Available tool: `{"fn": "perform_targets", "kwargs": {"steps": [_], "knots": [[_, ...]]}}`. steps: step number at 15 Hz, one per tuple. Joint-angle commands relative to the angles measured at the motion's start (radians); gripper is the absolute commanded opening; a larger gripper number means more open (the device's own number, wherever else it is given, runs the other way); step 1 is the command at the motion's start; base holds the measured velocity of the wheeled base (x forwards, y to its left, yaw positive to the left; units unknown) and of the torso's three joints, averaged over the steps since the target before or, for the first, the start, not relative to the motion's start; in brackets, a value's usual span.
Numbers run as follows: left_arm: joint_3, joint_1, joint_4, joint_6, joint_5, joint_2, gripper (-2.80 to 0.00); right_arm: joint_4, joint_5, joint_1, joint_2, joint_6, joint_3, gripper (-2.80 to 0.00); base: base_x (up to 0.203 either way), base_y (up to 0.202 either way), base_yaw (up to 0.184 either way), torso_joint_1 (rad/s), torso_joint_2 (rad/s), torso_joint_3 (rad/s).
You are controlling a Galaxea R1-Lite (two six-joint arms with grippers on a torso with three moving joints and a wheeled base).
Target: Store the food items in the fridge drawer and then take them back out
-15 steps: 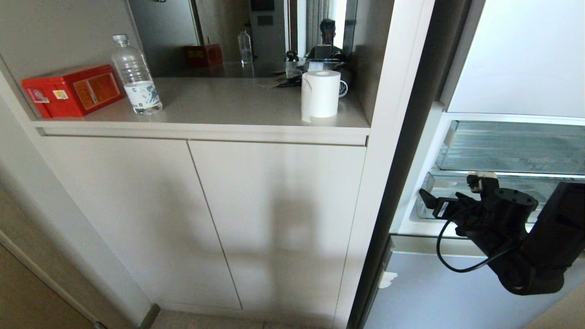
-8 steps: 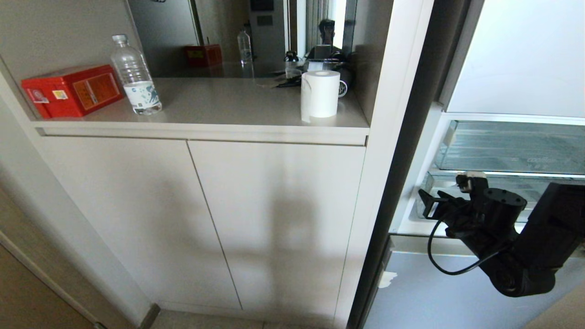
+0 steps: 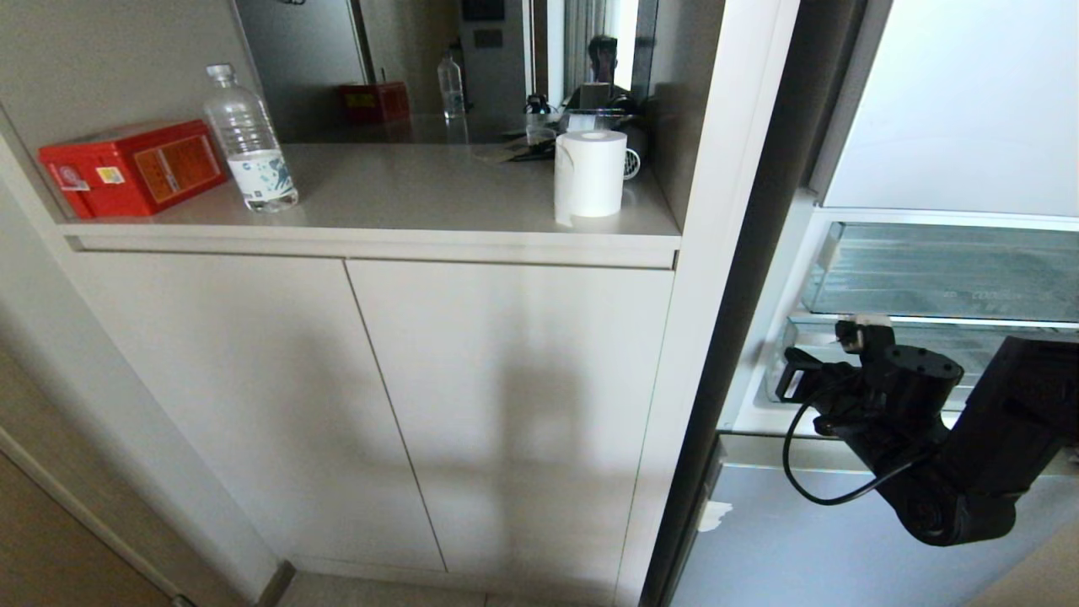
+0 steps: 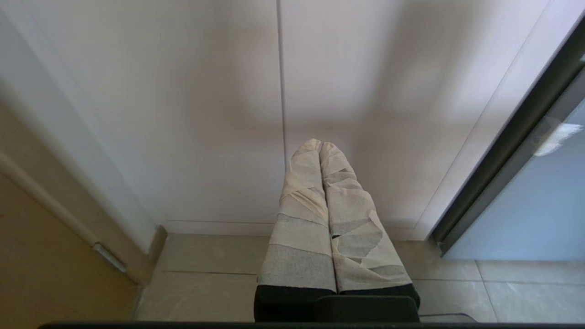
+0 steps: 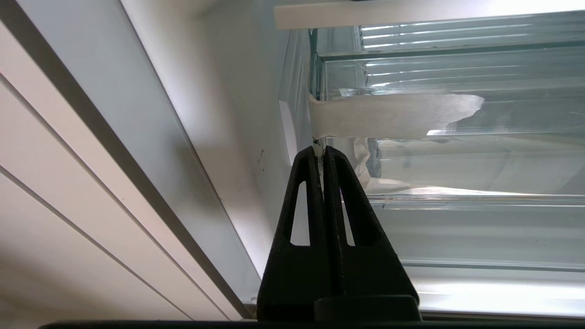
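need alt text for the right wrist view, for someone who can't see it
The right gripper, two black plastic fingers closed at the tips, pinches the left front edge of the clear plastic lower fridge drawer. A strip of white tape is stuck on the clear drawer front just beyond the fingertips, and the white fridge wall runs alongside.

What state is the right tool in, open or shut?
Shut. In the right wrist view the right tool has both black fingers closed on the edge of the fridge drawer.

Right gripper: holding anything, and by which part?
The black right gripper is shut with its tips at the left corner of the clear plastic fridge drawer, by a strip of white tape. They pinch the drawer's taped left front edge.
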Motion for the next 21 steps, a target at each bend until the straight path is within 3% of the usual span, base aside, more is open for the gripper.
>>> {"fn": "perform_targets", "kwargs": {"steps": [1,5,14,15,21], "knots": [[0.0,0.001,0.0,0.0,0.0,0.002,-2.8,-0.008,0.004,0.002,-0.004,0.002,0.013,-2.8,0.0,0.0,0.0,0.0,0.0,0.0],[0.0,0.001,0.0,0.0,0.0,0.002,-2.8,-0.008,0.006,0.002,-0.065,0.004,0.087,-2.8,0.0,0.0,0.0,0.0,0.0,0.0],[0.0,0.001,0.0,0.0,0.0,0.002,-2.8,-0.008,0.007,0.003,-0.277,0.011,0.403,-2.8,0.0,0.0,0.0,0.0,0.0,0.0],[0.0,0.001,0.0,0.0,0.0,0.002,-2.8,-0.008,0.007,0.003,-0.292,0.013,0.429,0.0,0.0,0.0,0.0,0.0,0.0,0.0],[0.0,0.001,0.001,0.0,0.0,0.002,-2.8,-0.008,0.003,0.017,-0.41,0.05,0.526,0.0,0.0,0.0,0.0,0.0,0.0,0.0]]}}
